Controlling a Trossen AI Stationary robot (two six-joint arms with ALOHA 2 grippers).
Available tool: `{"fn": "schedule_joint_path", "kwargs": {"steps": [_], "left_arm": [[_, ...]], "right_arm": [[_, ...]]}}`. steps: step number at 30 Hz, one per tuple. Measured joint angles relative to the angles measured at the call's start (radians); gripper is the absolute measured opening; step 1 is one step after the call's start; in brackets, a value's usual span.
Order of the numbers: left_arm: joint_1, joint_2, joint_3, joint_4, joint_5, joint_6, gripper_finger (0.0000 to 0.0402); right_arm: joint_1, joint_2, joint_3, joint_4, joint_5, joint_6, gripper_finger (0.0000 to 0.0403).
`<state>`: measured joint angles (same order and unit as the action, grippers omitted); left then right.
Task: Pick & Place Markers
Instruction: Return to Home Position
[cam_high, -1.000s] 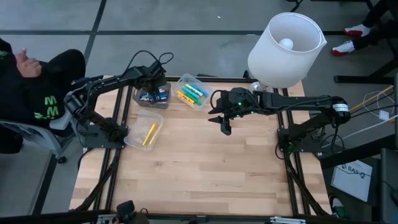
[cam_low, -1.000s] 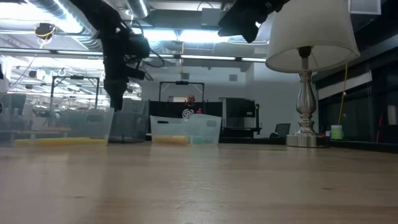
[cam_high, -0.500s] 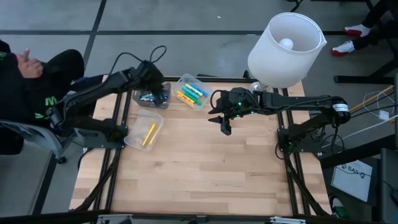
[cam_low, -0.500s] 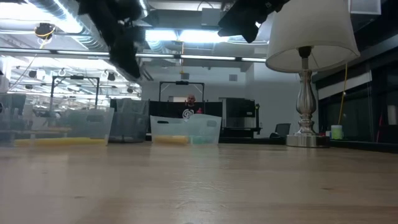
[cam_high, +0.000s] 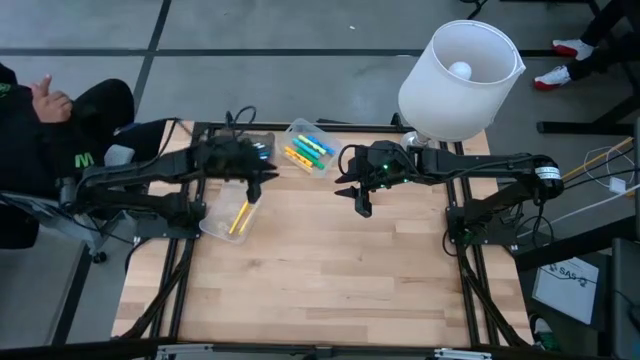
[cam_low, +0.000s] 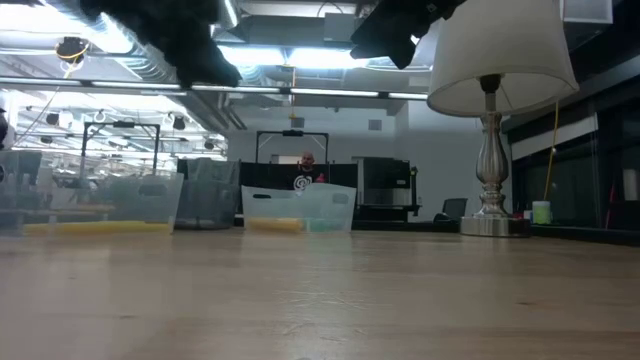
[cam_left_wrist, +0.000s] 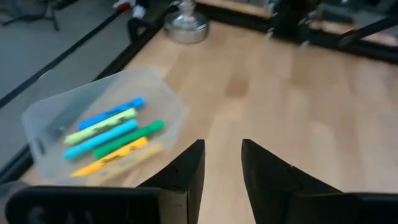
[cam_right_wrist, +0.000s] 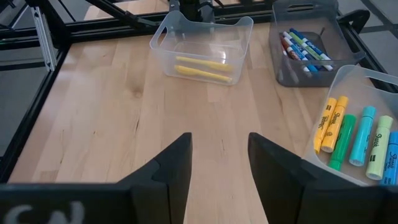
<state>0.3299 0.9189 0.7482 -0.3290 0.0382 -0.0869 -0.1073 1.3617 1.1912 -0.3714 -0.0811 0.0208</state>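
Three containers stand at the table's far left. One clear tub (cam_high: 310, 148) holds blue, green, yellow and orange markers (cam_left_wrist: 112, 140). A dark tub (cam_right_wrist: 308, 46) holds several markers. A clear tub (cam_high: 230, 210) holds yellow markers (cam_right_wrist: 200, 67) lying on its floor. My left gripper (cam_high: 256, 186) hangs open and empty above the gap between the tubs, pointing slantwise down toward the table's right. My right gripper (cam_high: 362, 202) hovers open and empty over the table's far middle.
A lamp with a white shade (cam_high: 458, 80) stands at the far right, its metal base (cam_left_wrist: 185, 25) on the table. A person (cam_high: 45, 130) sits beyond the left edge. Bare wood (cam_high: 330, 280) stretches over the near half of the table.
My left gripper has risen out of the dark tub and swung toward the table's near edge, tipping up from pointing steeply down to a shallow slant. The right arm has kept still.
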Motion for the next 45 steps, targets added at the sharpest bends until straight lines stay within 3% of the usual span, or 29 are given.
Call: {"fn": "schedule_joint_path", "kwargs": {"steps": [7, 14, 22, 33, 45], "left_arm": [[-0.13, -0.175, -0.167, 0.107, -0.072, -0.078, 0.0104], [-0.196, -0.384, -0.414, 0.312, 0.008, -0.224, 0.01], [-0.242, -0.649, -0.617, 0.412, -0.024, -0.356, 0.0104], [-0.318, -0.913, -0.74, 0.394, -0.126, -0.399, 0.0104], [-0.433, -0.918, -0.74, 0.376, -0.274, -0.272, 0.0103]], "right_arm": [[0.0, 0.0, 0.0, 0.0, 0.0, 0.0, 0.0156], [0.0, 0.0, 0.0, 0.0, 0.0, 0.0, 0.0156], [0.0, 0.0, 0.0, 0.0, 0.0, 0.0, 0.0156], [0.0, 0.0, 0.0, 0.0, 0.0, 0.0, 0.0156], [0.0, 0.0, 0.0, 0.0, 0.0, 0.0, 0.0156]]}}
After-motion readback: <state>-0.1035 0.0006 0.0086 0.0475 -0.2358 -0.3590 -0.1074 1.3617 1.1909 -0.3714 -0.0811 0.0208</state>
